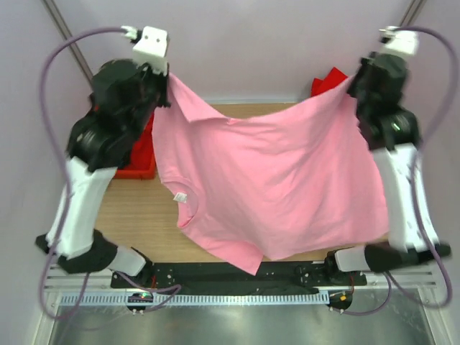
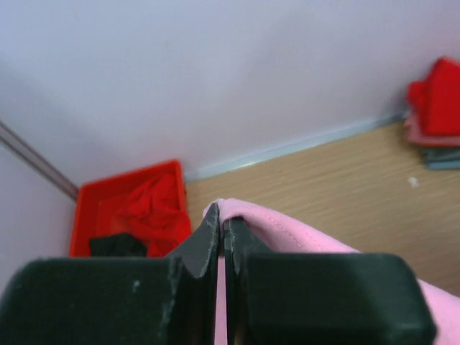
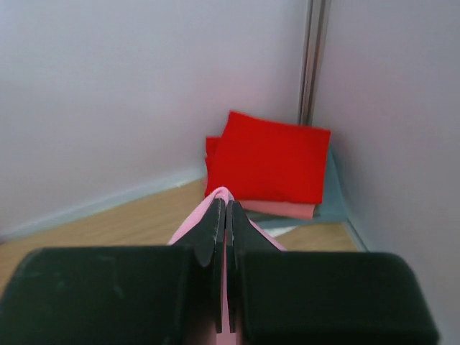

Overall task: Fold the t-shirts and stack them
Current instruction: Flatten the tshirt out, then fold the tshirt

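A light pink t-shirt (image 1: 273, 180) hangs spread between my two raised arms above the wooden table, its collar and white label low at the left. My left gripper (image 1: 169, 80) is shut on one top corner; in the left wrist view the pink hem (image 2: 287, 233) is pinched between the black fingertips (image 2: 221, 230). My right gripper (image 1: 352, 80) is shut on the other top corner, with pink cloth (image 3: 194, 219) between its tips (image 3: 226, 212). A folded stack sits at the far right corner: bright red shirt (image 3: 269, 158) over salmon (image 3: 287, 209) and grey-blue (image 3: 334, 198).
A red plastic tray (image 2: 86, 208) at the far left holds a crumpled red shirt (image 2: 151, 205) and a black one (image 2: 118, 244); it also shows in the top view (image 1: 140, 162). Walls close the back and sides. Bare wooden tabletop (image 1: 140, 215) shows under the hanging shirt.
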